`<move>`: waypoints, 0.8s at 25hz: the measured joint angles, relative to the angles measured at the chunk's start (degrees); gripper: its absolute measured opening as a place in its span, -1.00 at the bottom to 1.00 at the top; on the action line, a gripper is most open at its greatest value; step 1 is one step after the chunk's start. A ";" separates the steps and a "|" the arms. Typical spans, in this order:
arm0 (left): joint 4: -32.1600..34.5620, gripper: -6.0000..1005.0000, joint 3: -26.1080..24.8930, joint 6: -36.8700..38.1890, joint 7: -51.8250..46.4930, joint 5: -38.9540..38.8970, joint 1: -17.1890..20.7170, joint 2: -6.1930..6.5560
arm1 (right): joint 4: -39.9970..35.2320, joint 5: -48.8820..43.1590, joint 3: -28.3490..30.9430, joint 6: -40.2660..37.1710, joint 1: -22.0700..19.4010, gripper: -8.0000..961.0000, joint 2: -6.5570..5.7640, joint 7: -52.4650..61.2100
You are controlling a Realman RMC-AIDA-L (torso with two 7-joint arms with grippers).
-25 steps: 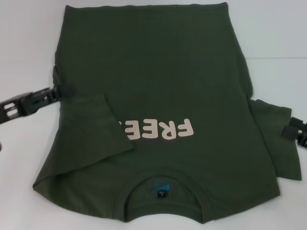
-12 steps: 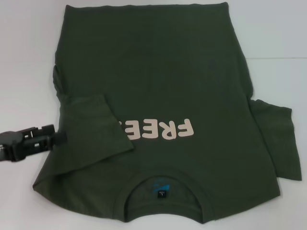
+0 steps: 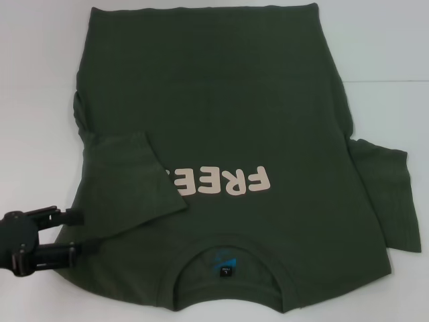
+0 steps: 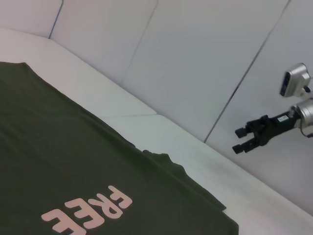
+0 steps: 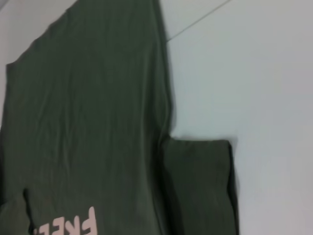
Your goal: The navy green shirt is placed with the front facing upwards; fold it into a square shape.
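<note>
- Shirt position: the navy green shirt (image 3: 221, 134) lay front up on the white surface (image 3: 40, 80), its long axis running away from the robot, collar (image 3: 228, 251) at the near edge and hem at the far edge, the pink "FREE" lettering (image 3: 221, 182) reading upside down in the head view.
- Sleeves: the sleeve on the robot's left (image 3: 127, 184) lay folded inward over the body, covering the end of the lettering; the sleeve on the robot's right (image 3: 389, 194) lay spread outward on the surface, not yet folded in.
- Left claw (image 3: 77, 231): it sat at the near left edge of the shirt, beside the shoulder, fingers parted and pointing in toward the cloth, grasping nothing.
- Right claw (image 4: 243, 140): it was out of the head view; the left wrist view showed it raised above the surface, well apart from the shirt, fingers parted and empty.
- Deciding relation: the unfolded sleeve lay on the right arm's side, with the whole width of the shirt between it and the left claw, so I judged the right arm the better placed to take it.
</note>
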 joint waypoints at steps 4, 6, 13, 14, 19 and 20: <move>0.05 0.71 0.75 0.36 0.89 1.19 -0.10 -0.08 | 0.88 -2.52 -3.13 3.37 2.27 0.93 0.38 2.71; 0.21 0.70 1.16 0.67 1.68 1.82 0.20 -0.24 | 1.73 -3.63 -3.86 4.87 3.59 0.93 0.63 3.33; 0.21 0.70 1.96 0.72 2.96 2.64 0.63 -0.53 | 7.04 -6.12 -5.92 10.18 7.54 0.93 1.04 4.29; 0.21 0.70 1.97 0.70 2.97 2.67 0.63 -0.53 | 7.69 -6.28 -6.50 11.23 7.71 0.93 1.04 4.50; -0.02 0.70 2.00 0.57 2.98 2.70 0.63 -0.54 | 11.23 -6.50 -7.76 16.06 8.06 0.93 1.44 4.65; -0.08 0.70 2.00 0.53 3.02 2.70 0.59 -0.54 | 11.51 -6.46 -7.77 16.53 8.14 0.93 1.72 4.53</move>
